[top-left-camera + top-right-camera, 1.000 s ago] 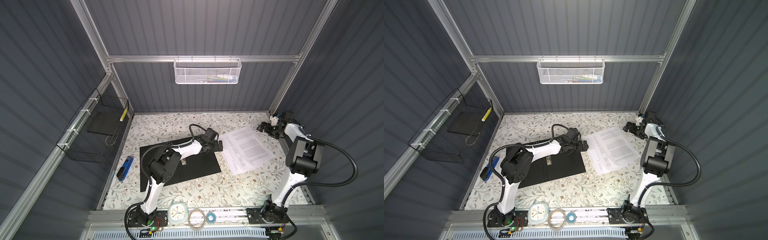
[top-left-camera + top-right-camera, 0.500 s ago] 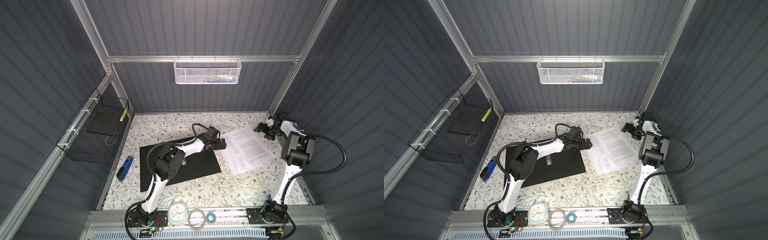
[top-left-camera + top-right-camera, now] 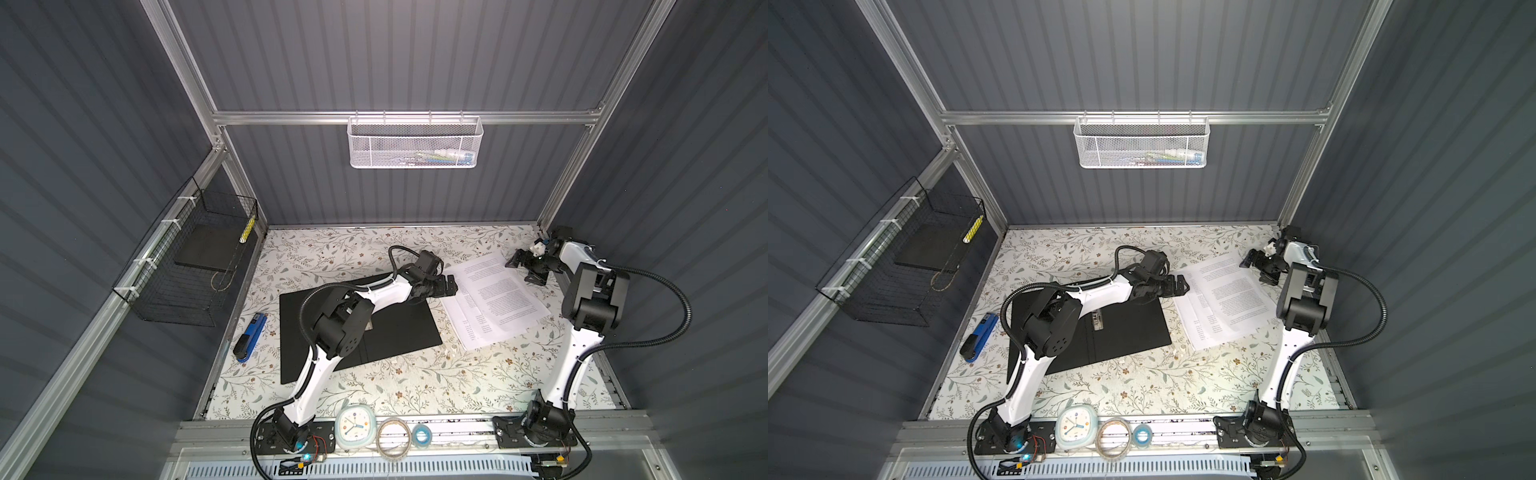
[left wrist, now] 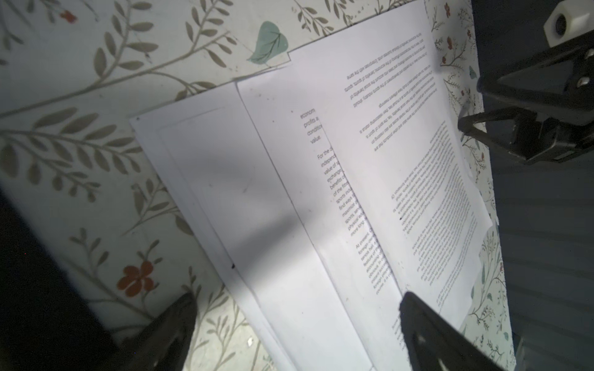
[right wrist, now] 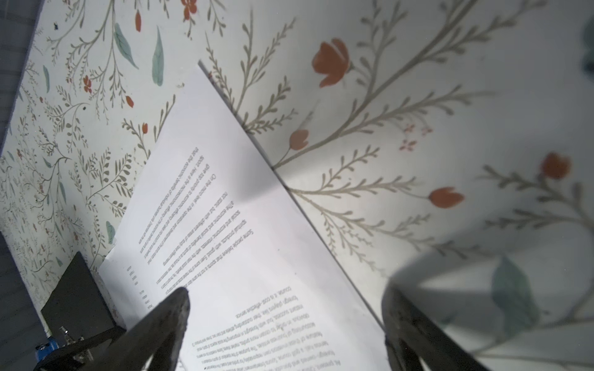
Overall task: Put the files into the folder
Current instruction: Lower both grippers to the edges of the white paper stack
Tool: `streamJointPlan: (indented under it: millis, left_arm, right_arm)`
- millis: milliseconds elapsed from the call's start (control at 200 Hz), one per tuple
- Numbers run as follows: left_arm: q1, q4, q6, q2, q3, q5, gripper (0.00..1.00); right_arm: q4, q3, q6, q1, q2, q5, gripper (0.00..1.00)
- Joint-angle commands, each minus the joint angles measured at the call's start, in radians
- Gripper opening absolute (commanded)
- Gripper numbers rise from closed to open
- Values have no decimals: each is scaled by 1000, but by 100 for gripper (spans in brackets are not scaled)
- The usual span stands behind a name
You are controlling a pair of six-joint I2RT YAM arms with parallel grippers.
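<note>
The folder [image 3: 357, 332] [image 3: 1100, 336] lies open and flat at mid-table, black inside up, with its metal rings [image 3: 1096, 322] at the spine. Right of it the files [image 3: 494, 299] [image 3: 1225, 297], printed white sheets fanned apart, rest on the table. My left gripper [image 3: 446, 286] [image 4: 295, 321] is open and low at the sheets' left edge, one finger over the floral table, the other over paper [image 4: 289, 192]. My right gripper [image 3: 525, 266] [image 5: 286, 308] is open at their far right corner, astride the top sheet's edge [image 5: 241, 241]. Neither holds anything.
A blue stapler [image 3: 250, 338] lies left of the folder. A black wire basket [image 3: 187, 266] hangs on the left wall, a white mesh basket [image 3: 413, 141] on the back rail. A clock [image 3: 355, 426] and tape rolls [image 3: 394, 434] sit on the front rail.
My left gripper has moved right, off the folder to the papers' left edge. My right gripper has come down at the papers' far corner.
</note>
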Motion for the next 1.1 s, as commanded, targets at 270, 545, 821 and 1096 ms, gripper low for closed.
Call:
streamJointPlan:
  millis: [270, 545, 821, 1096]
  left_arm:
    - [-7, -130, 76, 122, 85, 84, 100]
    - [-6, -222, 182, 197, 218, 167, 99]
    - [-5, -285, 274, 187, 304, 145, 99]
    - [-3, -250, 236, 52, 237, 103, 99]
  right_arm:
    - [-12, -153, 21, 14, -77, -62, 90]
    - [112, -389, 62, 15, -224, -62, 90]
    - [185, -553, 77, 16, -449, -13, 90]
    - [193, -541, 58, 8, -447, 106, 92]
